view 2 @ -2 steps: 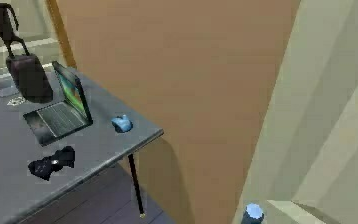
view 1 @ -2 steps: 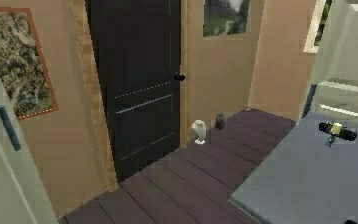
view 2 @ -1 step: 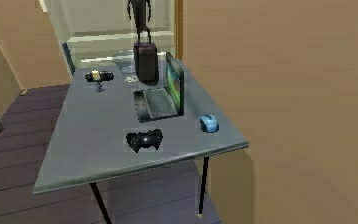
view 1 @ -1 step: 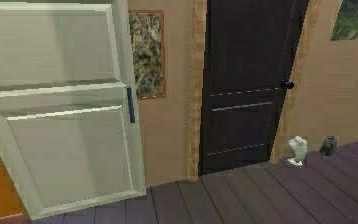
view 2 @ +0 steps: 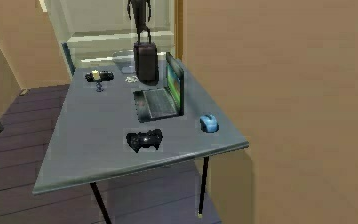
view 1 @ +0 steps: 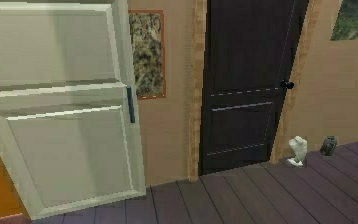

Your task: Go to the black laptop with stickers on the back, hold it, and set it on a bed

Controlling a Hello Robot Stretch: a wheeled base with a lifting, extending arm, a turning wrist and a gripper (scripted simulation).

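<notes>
bench: standing closest in the arm side view, grey top on thin dark legs, running up the picture beside a tan wall
controller: lying flat near the bench's front edge, black
laptop: sitting on the bench just beyond the controller, lid raised, black keyboard deck facing up, greenish screen facing the arm side view's left; back of lid hidden, stickers impossible to check
blue thing: resting near the bench's right edge, beside the laptop, looking mouse-like
dark case: standing upright just behind the laptop
small dark bits: lying on the bench's far left part
statue: standing beyond the dark case, dark figure
gripper: cannot tell whether released, clenched or grasping anything
white panelled door: taking up the forward view's left, carrying a dark handle
framed picture: hanging on the tan wall between white panelled door and dark door
dark door: standing closed, round knob at its right
floor: dark planks, carrying a small white thing and a small dark thing
</notes>
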